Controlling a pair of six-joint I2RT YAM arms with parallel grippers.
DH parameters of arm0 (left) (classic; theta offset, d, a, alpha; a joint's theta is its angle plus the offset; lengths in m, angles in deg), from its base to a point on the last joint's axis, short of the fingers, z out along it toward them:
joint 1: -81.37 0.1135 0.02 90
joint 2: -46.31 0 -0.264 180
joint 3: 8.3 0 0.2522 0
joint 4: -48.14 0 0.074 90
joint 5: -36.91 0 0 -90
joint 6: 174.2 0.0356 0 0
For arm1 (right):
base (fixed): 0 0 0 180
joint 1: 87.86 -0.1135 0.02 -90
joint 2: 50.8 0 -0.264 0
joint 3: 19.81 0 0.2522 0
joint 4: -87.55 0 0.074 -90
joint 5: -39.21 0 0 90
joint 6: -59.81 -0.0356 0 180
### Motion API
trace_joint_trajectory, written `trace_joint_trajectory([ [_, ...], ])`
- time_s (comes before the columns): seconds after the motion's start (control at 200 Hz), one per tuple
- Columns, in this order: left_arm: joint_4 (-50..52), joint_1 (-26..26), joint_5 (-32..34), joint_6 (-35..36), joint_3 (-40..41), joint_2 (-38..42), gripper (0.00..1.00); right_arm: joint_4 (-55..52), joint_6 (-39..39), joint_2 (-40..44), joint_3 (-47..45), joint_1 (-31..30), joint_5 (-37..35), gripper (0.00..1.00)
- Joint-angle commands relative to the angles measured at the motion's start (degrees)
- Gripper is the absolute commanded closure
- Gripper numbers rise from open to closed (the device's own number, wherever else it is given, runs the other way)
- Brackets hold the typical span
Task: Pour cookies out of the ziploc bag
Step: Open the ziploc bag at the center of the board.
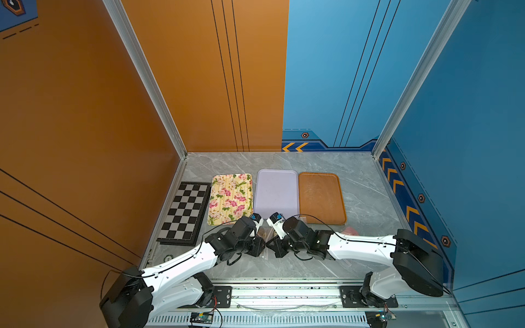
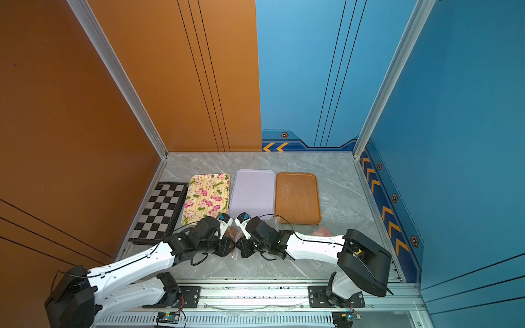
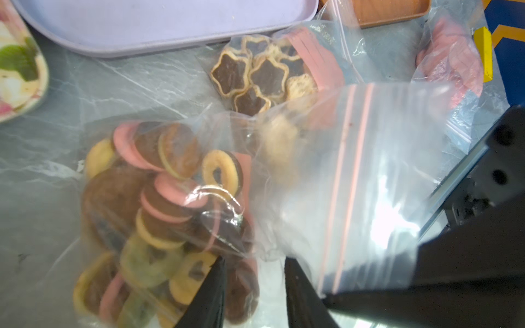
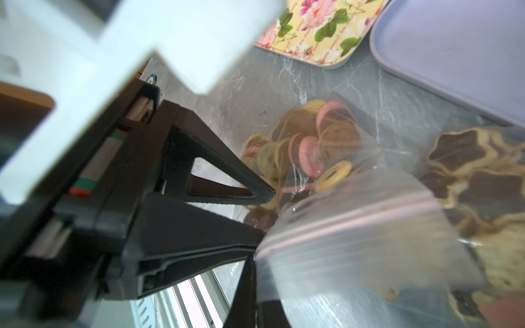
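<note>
Two arms (image 1: 360, 245) — white moulded shells (image 1: 181, 264) dotted with small dark screws, black joint housings (image 1: 241, 227), thin black cables (image 1: 315, 216) running outside. Left gripper (image 3: 254, 262): black wedge-shaped fingers (image 3: 207, 298). Blue tabs (image 1: 253, 218) at wrists.

Glossy, crinkled clear-plastic ziploc bag (image 3: 369, 184)

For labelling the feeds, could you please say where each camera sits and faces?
Top views: high behind the arm bases, looking down at the table; left arm, right arm show.
Left wrist: on the left arm, looking past the left tool at the ziploc bag of cookies.
Right wrist: on the right arm, facing that bag; right tool, left tool show.
Shared: both wrist views see the lavender tray.
</note>
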Motion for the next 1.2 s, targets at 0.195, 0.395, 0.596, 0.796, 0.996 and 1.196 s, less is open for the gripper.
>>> trace_joint_trajectory([
  [0.195, -3.04, 0.31, -1.62, -0.31, -0.06, -1.08, 0.81, 1.21, 1.49, 1.13, -0.22, 0.08, 0.50, 1.00],
  [0.395, -3.46, 0.39, 0.27, -1.02, 0.54, -0.02, 1.00, 1.04, 1.57, 1.38, -0.22, 0.14, 0.38, 1.00],
  [0.596, -0.43, 1.27, 4.95, -3.63, 1.90, 5.28, 1.00, 0.30, 1.53, 3.03, -1.21, 1.00, -0.30, 1.00],
  [0.796, 2.48, 0.27, 4.67, -0.90, 1.55, 9.87, 0.67, -1.65, 2.41, 4.02, -1.19, 1.81, 0.44, 1.00],
  [0.996, 7.07, -1.05, 5.82, 7.14, -2.85, 8.75, 0.43, -9.35, 7.93, 1.98, 4.53, 4.35, 7.32, 1.00],
  [1.196, 7.35, -3.16, 15.17, 6.85, -3.84, 11.49, 0.43, -23.57, 14.80, -0.63, 16.69, 4.93, 15.15, 1.00],
])
